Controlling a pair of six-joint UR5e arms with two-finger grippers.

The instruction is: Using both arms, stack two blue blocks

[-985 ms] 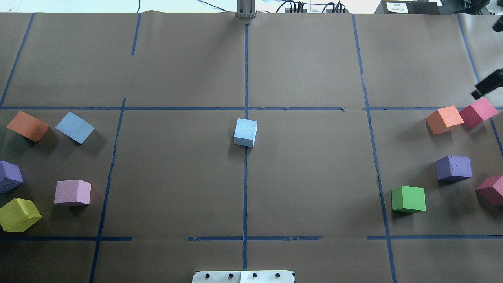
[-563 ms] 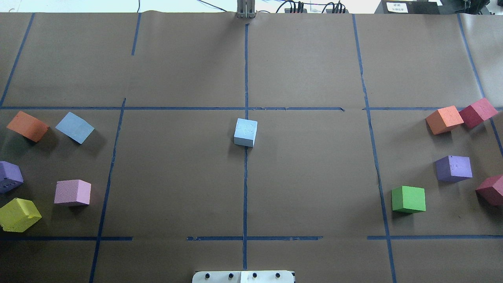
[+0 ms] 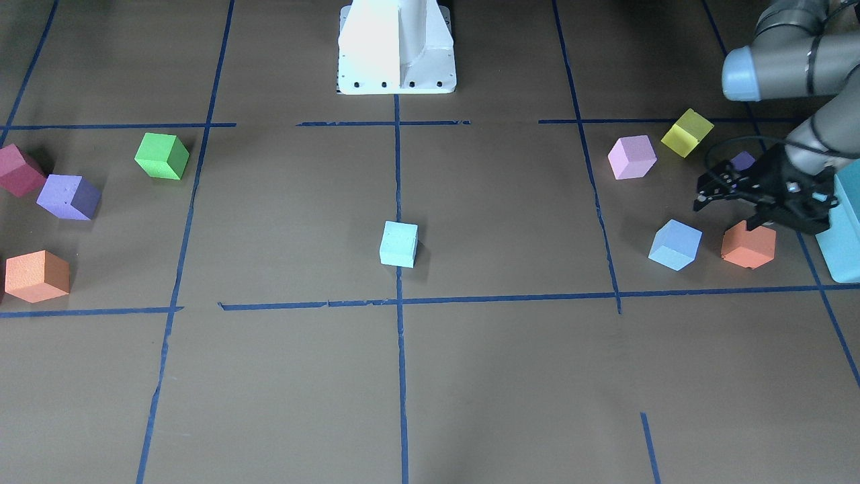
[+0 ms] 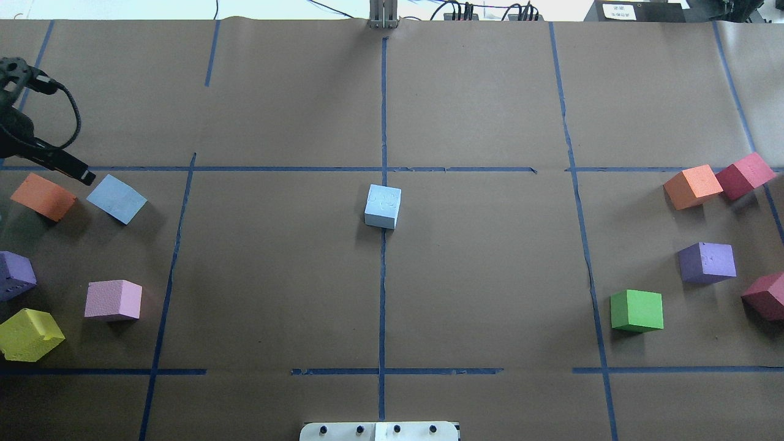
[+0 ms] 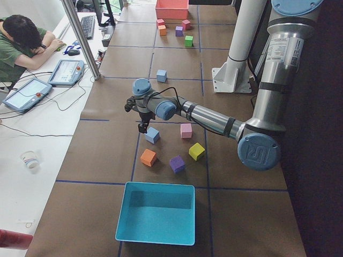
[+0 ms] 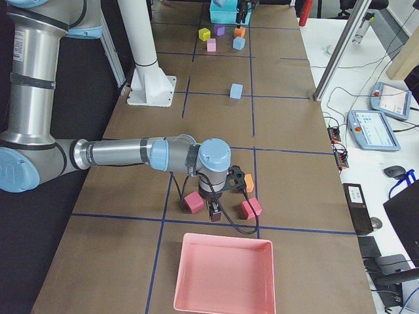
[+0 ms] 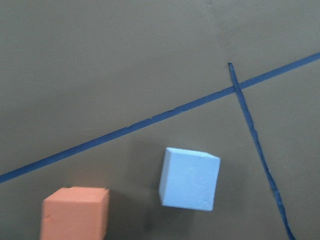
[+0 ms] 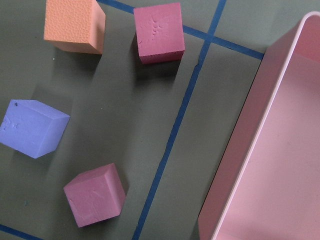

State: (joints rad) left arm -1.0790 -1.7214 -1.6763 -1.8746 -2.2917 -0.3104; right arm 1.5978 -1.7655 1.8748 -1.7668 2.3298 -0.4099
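My left pincer (image 3: 709, 189) hangs spread, holding nothing, close by one blue block (image 3: 674, 244) near the desk's (image 3: 510, 376) left end, beside an orange cube (image 3: 748, 245). The other blue block (image 3: 398, 244) sits alone at the desk's centre. My right pincer (image 6: 215, 210) hovers over the right end; spread or pressed together, I cannot tell.

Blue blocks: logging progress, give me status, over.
Left gripper open, empty, near outer blue block; orange cube close beside. Centre blue block alone, unstacked. Right gripper: state unclear.
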